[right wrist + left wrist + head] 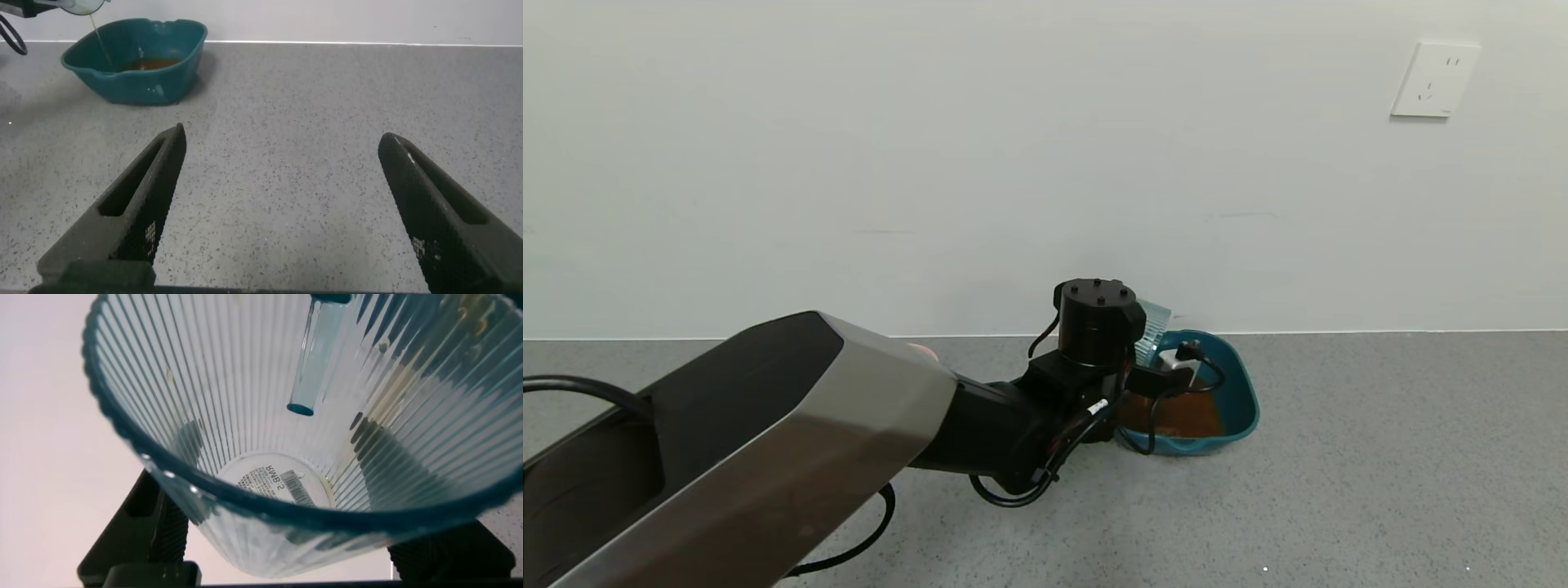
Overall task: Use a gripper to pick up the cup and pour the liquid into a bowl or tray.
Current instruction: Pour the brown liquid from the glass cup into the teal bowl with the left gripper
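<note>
Translucent, ribbed, pale blue-green plastic fills the left wrist view: the cup (270, 416) is clamped between the left gripper's (286, 539) two black fingers (151, 531), one on each side of its wall near the base. A barcode label shows through the cup's bottom, and the little handle hangs from the rim on the side away from the fingers. The inside looks nearly drained, with only a few drops clinging to the ribs.

From the head view, the left gripper (1152, 359) reaches out at the end of its black and silver-grey arm, and the cup (1152, 331) is tipped over, its mouth leaning past the gripper toward the dish (1241, 408). The teal dish sits on the grey speckled counter (1380, 474) directly under and just beyond the gripper, close to the white wall (931, 163). Reddish-brown liquid (1184, 412) pools in the dish's bottom. A wall socket (1435, 79) is mounted high up, well off to the gripper's right.

In the right wrist view, a thin stream of liquid (100, 45) falls from the cup's lip into the dish (176, 61). The right gripper (282, 212) hovers low over the bare counter, well apart from the dish, its fingers spread wide with nothing between them.
</note>
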Robot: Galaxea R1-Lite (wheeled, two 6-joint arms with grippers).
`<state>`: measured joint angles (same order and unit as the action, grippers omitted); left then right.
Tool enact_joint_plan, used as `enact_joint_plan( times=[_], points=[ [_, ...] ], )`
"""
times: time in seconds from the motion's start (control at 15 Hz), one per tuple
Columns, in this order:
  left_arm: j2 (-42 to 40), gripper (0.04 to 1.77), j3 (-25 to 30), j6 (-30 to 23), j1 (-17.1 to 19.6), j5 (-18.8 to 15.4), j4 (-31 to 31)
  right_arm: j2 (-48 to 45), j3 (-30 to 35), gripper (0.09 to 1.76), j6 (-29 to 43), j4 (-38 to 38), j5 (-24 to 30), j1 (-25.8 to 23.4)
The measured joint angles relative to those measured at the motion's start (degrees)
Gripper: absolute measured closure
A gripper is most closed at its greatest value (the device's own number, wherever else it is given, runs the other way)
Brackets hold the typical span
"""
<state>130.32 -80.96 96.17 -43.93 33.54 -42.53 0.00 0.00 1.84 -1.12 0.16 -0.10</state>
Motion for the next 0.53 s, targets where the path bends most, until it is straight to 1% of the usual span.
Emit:
enact_joint_plan(
  times=[0.33, 0.53],
  points=[
    [0.46, 0.5, 1.99, 6.23, -0.3, 0.26, -8.45, 0.0, 0.0, 0.14, -0.02, 0.0, 0.0, 0.0],
    [0.59, 0.5, 3.43, 6.75, -0.29, 0.28, -9.09, 0.0, 0.0, 0.14, 0.0, 0.02, 0.0, 0.0]
  ],
)
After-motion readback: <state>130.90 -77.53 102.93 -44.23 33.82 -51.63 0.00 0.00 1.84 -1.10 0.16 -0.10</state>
